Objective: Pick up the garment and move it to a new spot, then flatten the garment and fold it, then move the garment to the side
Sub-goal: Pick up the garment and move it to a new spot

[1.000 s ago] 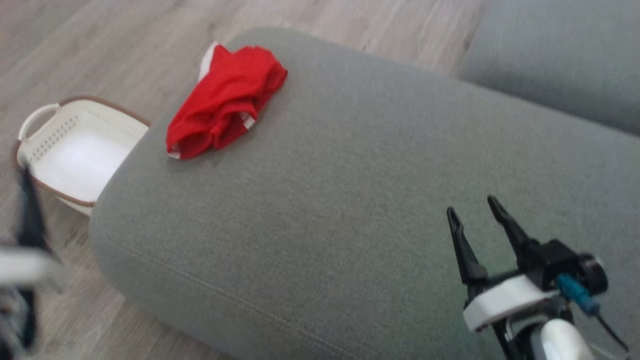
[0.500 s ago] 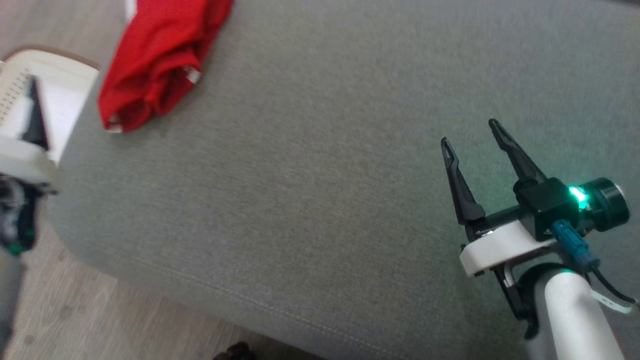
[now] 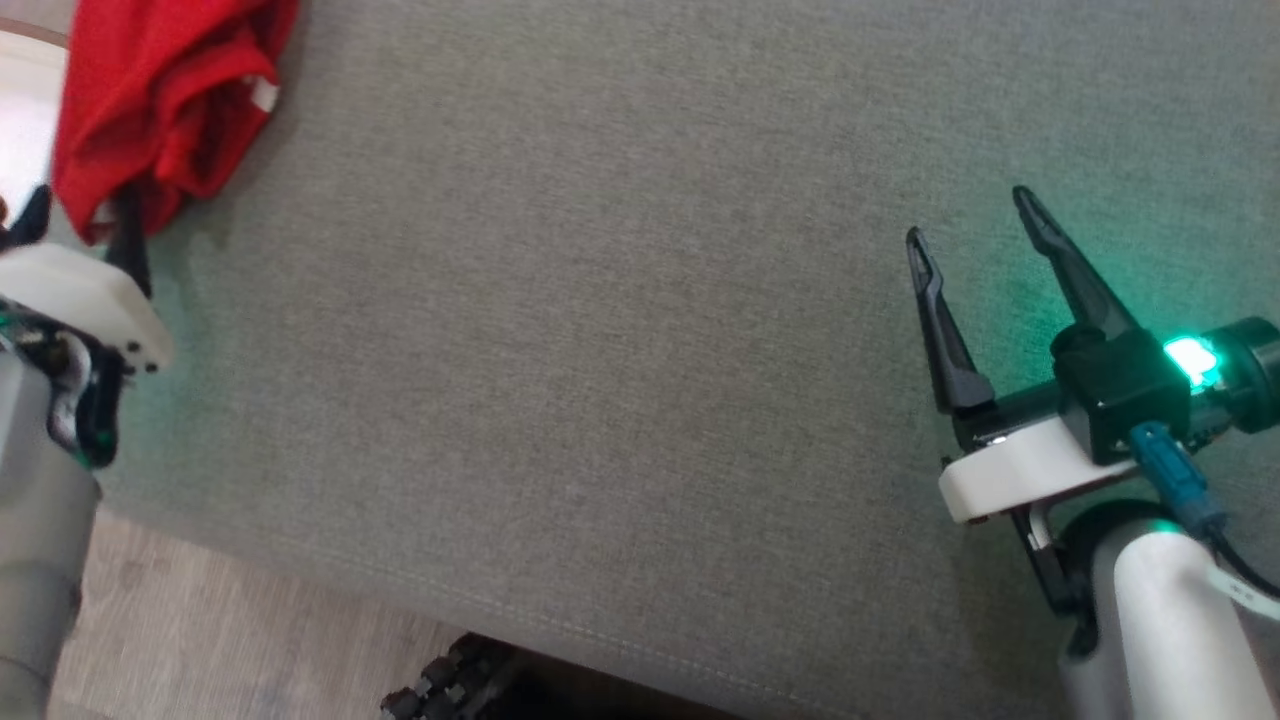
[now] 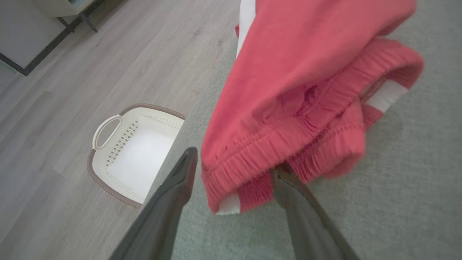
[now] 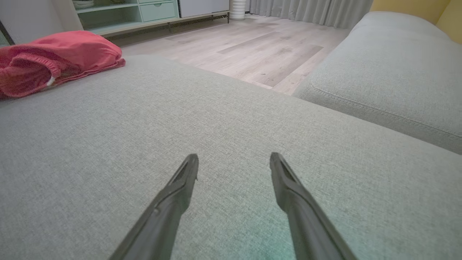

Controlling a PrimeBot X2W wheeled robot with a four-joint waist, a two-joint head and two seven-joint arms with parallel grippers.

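Lying crumpled at the ten o'clock corner of the grey sofa seat, the red garment looks like light, floppy shorts with a gathered elastic waistband and white trim. It should sag and bunch rather than hold shape, so I'd pinch the thick waistband nearest the robot. The left gripper has its fingers spread wide, straddling that band, one tip right at the hem, nothing clamped. The right gripper, equally spread and empty, hovers over bare cushion at three o'clock, well apart. The sofa's coarse weave likely drags on cloth. A white basket sits on the wood floor beside the seat's edge, around nine o'clock.
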